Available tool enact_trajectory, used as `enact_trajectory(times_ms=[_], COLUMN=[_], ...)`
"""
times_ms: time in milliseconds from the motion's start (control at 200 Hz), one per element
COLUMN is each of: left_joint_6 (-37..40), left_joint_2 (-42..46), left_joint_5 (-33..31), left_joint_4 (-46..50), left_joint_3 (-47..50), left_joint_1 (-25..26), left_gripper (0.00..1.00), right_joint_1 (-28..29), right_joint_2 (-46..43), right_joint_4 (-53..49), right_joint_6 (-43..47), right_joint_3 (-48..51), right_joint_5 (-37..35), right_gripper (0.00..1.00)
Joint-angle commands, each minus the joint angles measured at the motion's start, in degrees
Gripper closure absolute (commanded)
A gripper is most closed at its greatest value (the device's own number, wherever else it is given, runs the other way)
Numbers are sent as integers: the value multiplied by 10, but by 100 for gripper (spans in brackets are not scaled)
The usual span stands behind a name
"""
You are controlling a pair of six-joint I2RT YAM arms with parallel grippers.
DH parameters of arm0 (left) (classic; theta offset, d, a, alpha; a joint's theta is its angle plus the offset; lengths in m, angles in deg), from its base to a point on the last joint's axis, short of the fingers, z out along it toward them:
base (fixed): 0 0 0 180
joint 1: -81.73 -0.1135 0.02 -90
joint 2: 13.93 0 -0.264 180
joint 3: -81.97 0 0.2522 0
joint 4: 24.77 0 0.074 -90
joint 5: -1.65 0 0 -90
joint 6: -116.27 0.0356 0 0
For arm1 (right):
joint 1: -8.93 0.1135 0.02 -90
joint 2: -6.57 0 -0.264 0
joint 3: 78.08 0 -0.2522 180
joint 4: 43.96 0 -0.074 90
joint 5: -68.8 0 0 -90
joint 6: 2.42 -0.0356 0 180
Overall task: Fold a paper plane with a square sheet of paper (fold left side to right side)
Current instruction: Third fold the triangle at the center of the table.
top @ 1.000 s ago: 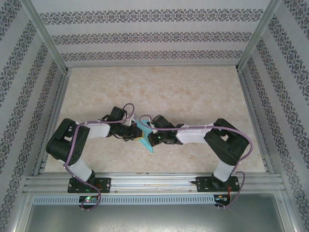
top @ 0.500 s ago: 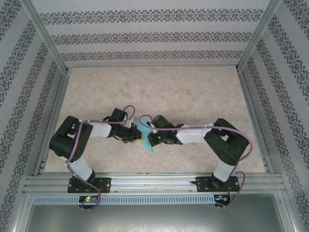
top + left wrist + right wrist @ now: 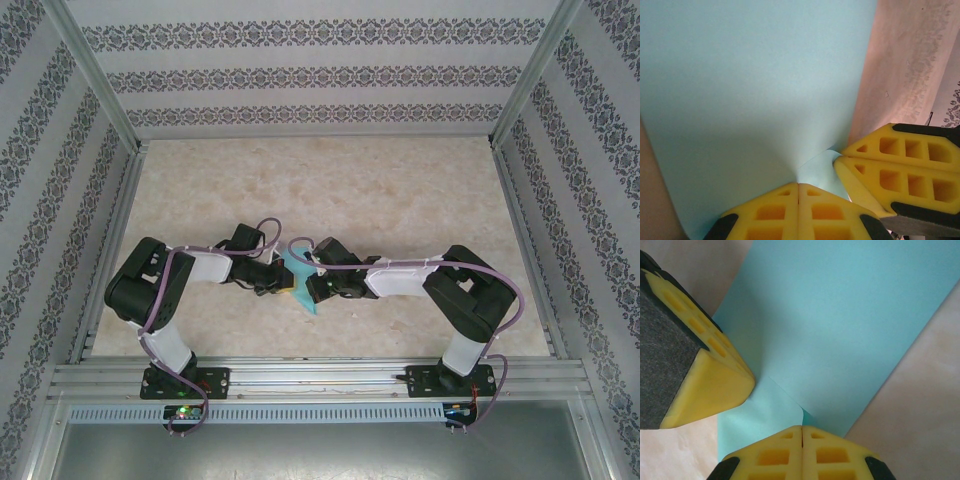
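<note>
Thin turquoise-blue paper sheet (image 3: pixel 840 315), partly folded, lies flat on beige marbled worktop (image 3: pixel 400 200), mid-front, btwn the two arms. Left gripper (image 3: pixel 798 192) & right gripper (image 3: pixel 801 432): each pressed together, tips on the paper by a loose flap; whether a layer's nipped, can't tell. Paper's prob. v. light, floppy, slides & tears easily. Best pin one side, take a free corner/edge.

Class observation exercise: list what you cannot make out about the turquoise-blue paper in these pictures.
Top external: turquoise-blue paper sheet too small, covered by black arms; folds unreadable.
Left wrist: sheet's outline cut off by frame edges.
Right wrist: yellow-fingered right gripper covers the sheet's near edge; pinched or pressed, unclear.
</note>
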State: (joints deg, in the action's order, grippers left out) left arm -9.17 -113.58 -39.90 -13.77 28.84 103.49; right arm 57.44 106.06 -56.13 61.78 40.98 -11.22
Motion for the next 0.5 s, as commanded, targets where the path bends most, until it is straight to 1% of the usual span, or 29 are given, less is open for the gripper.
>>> enact_trajectory(times_ms=[0, 170, 260, 320, 425, 495], left_joint_6=[20, 14, 9, 8, 8, 8], left_joint_2=[-39, -53, -56, -56, -55, -54], left_joint_5=[-74, -79, -78, -77, -78, -78], left_joint_4=[47, 45, 39, 38, 42, 43], left_joint_3=[5, 11, 13, 14, 11, 10], left_joint_1=[5, 5, 5, 5, 5, 5], left_gripper=[99, 99, 99, 99, 99, 99], right_joint_1=[-9, -25, -34, -40, -41, -41], right_joint_2=[-6, -38, -65, -84, -114, -127], right_joint_4=[-49, -56, -65, -71, -84, -80], right_joint_6=[-10, -19, -31, -39, -59, -82], right_joint_3=[-7, -19, -11, -2, 15, 29], right_joint_5=[3, 4, 5, 11, 32, 69], right_gripper=[91, 78, 68, 64, 63, 70])
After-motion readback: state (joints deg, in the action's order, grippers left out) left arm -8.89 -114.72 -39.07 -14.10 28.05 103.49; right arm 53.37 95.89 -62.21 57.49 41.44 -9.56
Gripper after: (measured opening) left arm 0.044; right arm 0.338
